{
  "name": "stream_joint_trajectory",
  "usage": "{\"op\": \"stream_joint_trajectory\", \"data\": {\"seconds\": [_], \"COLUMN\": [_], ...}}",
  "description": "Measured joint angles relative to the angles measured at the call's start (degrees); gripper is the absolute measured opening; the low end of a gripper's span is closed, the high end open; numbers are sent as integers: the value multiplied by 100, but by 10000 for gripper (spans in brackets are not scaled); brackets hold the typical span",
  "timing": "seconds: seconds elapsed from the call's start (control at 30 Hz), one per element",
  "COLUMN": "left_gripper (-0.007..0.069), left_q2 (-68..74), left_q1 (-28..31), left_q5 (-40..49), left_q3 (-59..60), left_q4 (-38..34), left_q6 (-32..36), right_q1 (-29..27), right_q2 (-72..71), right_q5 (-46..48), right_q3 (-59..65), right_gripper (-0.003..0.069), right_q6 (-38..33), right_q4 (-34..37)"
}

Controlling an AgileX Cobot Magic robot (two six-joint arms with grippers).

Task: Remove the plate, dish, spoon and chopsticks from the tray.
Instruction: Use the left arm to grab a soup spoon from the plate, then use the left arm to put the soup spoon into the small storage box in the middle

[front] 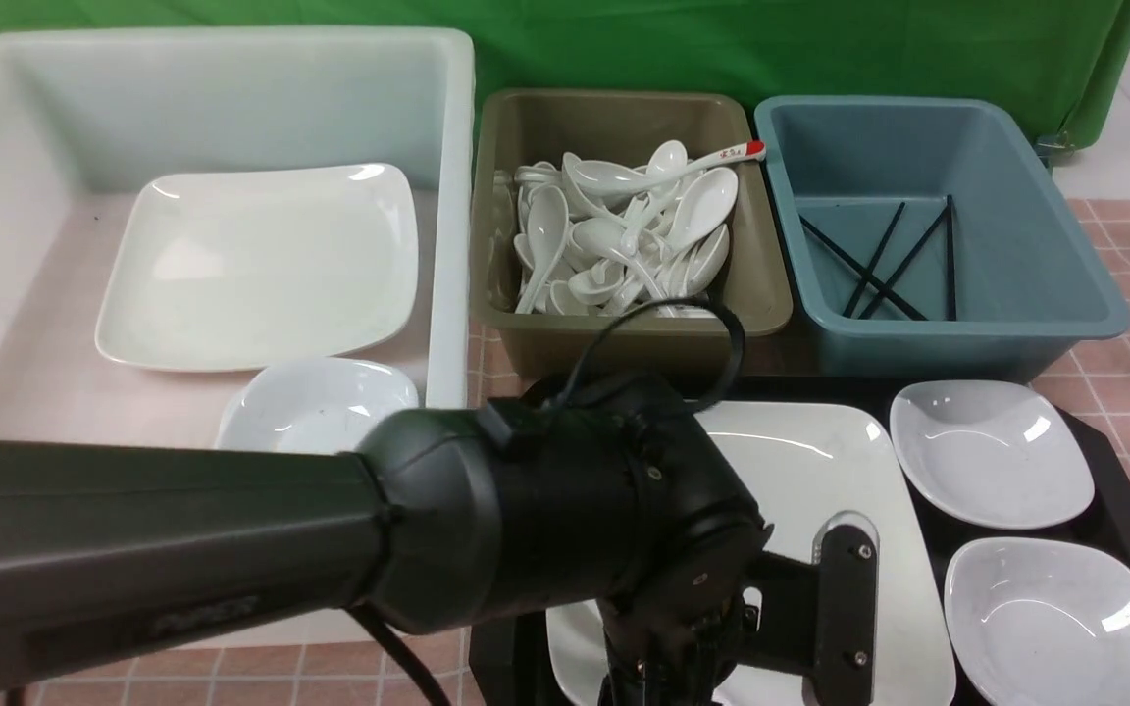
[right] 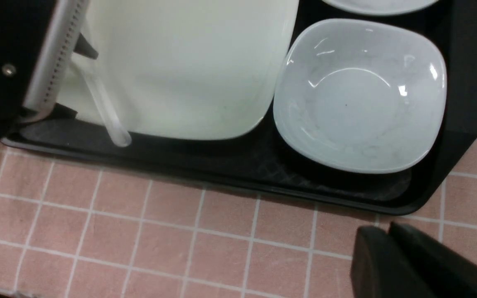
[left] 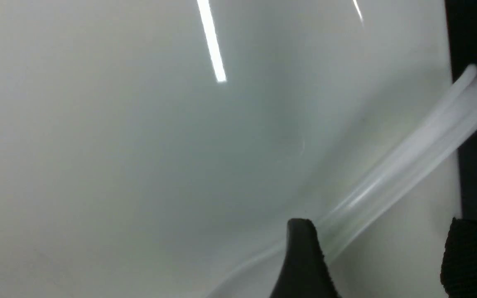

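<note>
The large white plate [front: 820, 471] lies on the black tray [front: 1119, 500], with two small white dishes [front: 992, 451] [front: 1055, 618] beside it on the right. My left arm [front: 575, 510] reaches down over the plate's near end. In the left wrist view my left gripper [left: 378, 221] is open just above the plate [left: 139, 145], and the white spoon's handle [left: 429, 136] runs slanting past one fingertip [left: 300, 231], ungripped. The spoon's bowl is hidden. My right gripper [right: 387, 236] is shut and empty over the tablecloth, just off the tray's near rim [right: 263, 182]. Black chopsticks [front: 879, 260] lie in the blue tub.
A white tub [front: 35, 118] at the back left holds another large plate [front: 261, 265] and a small dish [front: 315, 407]. The olive tub [front: 506, 127] is full of white spoons. The blue tub [front: 1046, 196] stands at the back right. Pink checked cloth [right: 139, 231] covers the table.
</note>
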Motion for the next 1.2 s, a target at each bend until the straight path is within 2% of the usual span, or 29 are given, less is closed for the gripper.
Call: {"op": "stream_joint_trajectory", "data": {"seconds": [0.33,0.47,0.53,0.57,0.6,0.63,0.77,0.93,1.0,1.03,1.2], "left_gripper": [384,270,178,167,69,40,35,35,35,35,35], "left_q2": [313,372,372,372,372,367,261,71,73,96,239], "left_q1": [0,0,0,0,12,40,236,853,1164,1453,2268], "left_q5": [-458,-483,-464,-457,-258,-41,180,1,-267,-665,-2076], "left_q3": [-42,-60,-84,-93,-170,-267,-672,-1722,-2150,-2473,-2976], "left_q4": [148,40,36,36,-28,-41,-67,-503,-856,-1308,-2393], "left_q6": [-25,-552,-786,-806,-998,-1127,-1514,-1800,-1808,-1814,-1814], "right_q1": [0,0,0,0,0,0,0,0,0,0,0], "right_q2": [0,0,0,0,0,0,0,0,0,0,0], "right_q5": [94,111,111,111,116,116,121,129,129,129,129], "right_q3": [0,0,0,0,0,0,0,0,0,0,0], "right_gripper": [97,104,106,107,109,111,115,120,122,123,126], "right_q6": [0,0,0,0,-4,-4,-4,-4,-4,-4,-4], "right_q4": [0,0,0,0,0,0,0,0,0,0,0]}}
